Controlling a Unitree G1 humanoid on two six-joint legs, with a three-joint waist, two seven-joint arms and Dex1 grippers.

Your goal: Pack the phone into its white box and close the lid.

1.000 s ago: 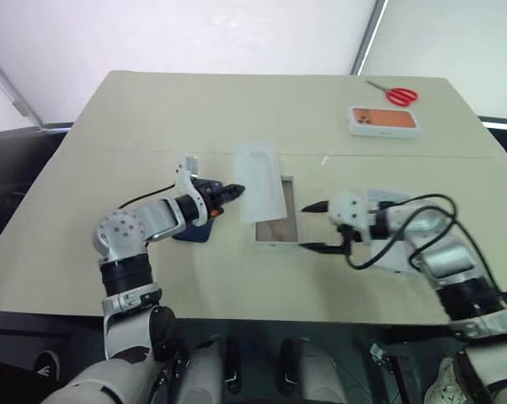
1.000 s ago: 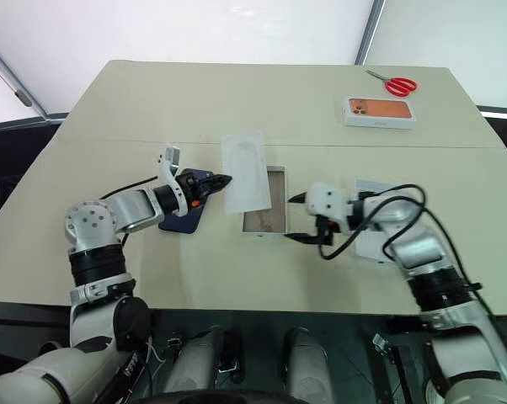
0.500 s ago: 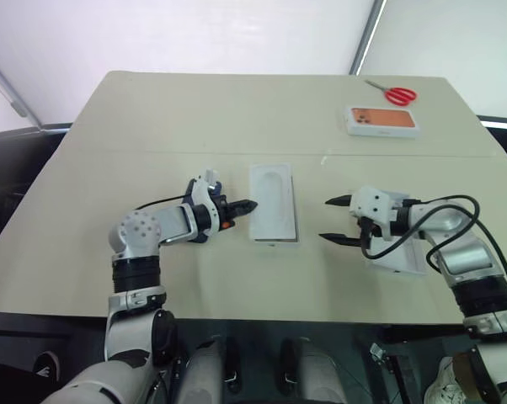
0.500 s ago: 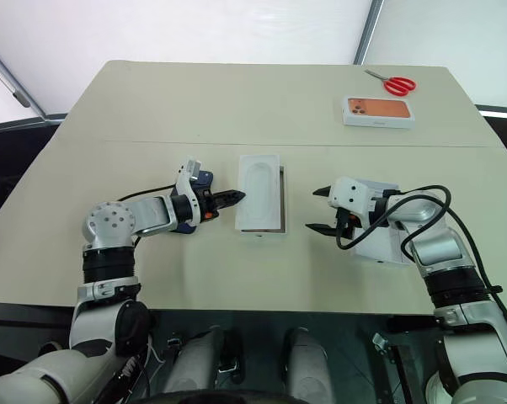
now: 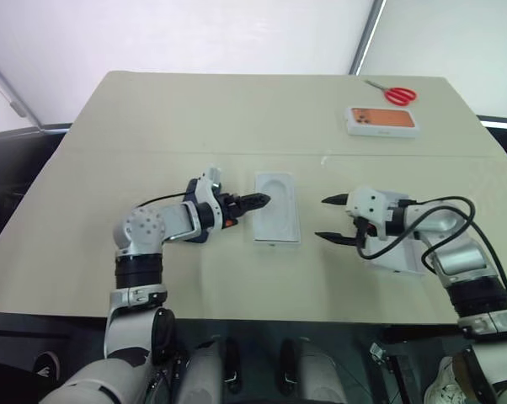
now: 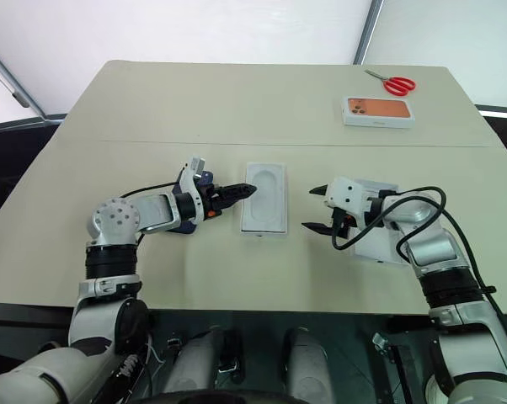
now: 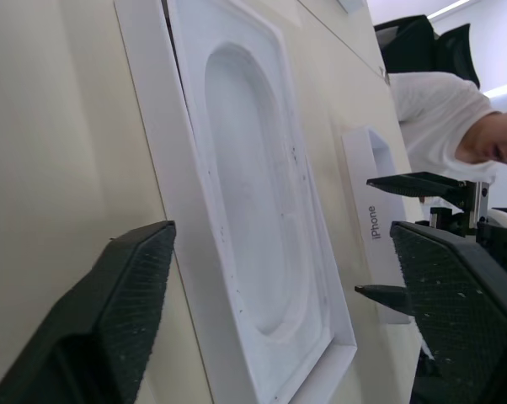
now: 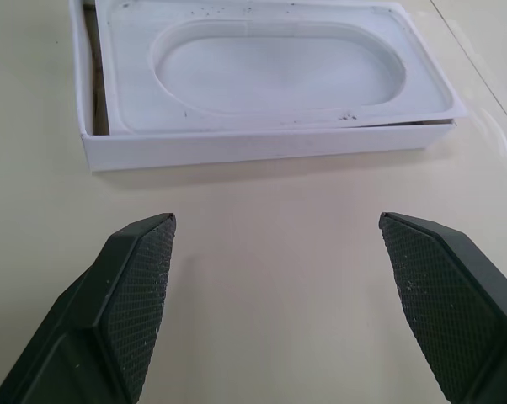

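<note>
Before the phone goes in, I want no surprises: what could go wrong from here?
1. The flat white insert with the oval recess sits askew on the shallow white cardboard box, one corner overhanging, so it may jam rather than seat.
2. The slim dark navy-blue phone lies under the left arm beside the box; the open left gripper could knock it.
</note>
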